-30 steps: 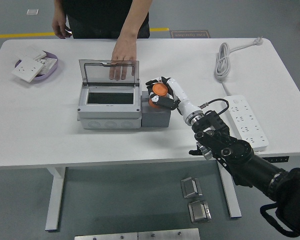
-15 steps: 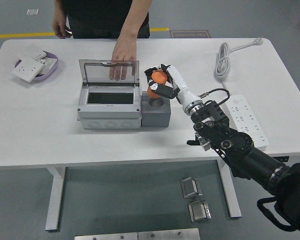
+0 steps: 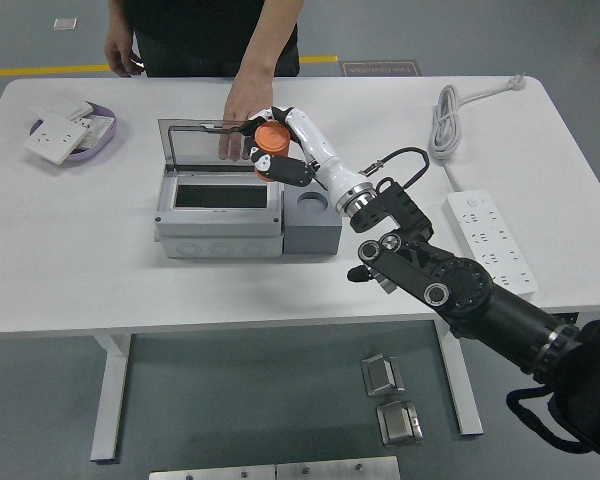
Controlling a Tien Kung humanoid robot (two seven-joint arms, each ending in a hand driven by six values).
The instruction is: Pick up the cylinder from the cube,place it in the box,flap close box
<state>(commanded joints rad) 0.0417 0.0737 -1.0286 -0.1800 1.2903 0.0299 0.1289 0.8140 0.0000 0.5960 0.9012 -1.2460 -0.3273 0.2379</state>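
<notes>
Gripping the orange cylinder, the right hand hovers above the box

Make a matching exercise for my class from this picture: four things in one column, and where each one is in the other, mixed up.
Things:
1. orange cylinder
2. power strip
3. purple tray
4. grey cube

Places:
A. far left of the table
B. right against the box's right side
C. held in the right hand above the open box
D. right side of the table

Pairs: 1-C, 2-D, 3-A, 4-B
</notes>
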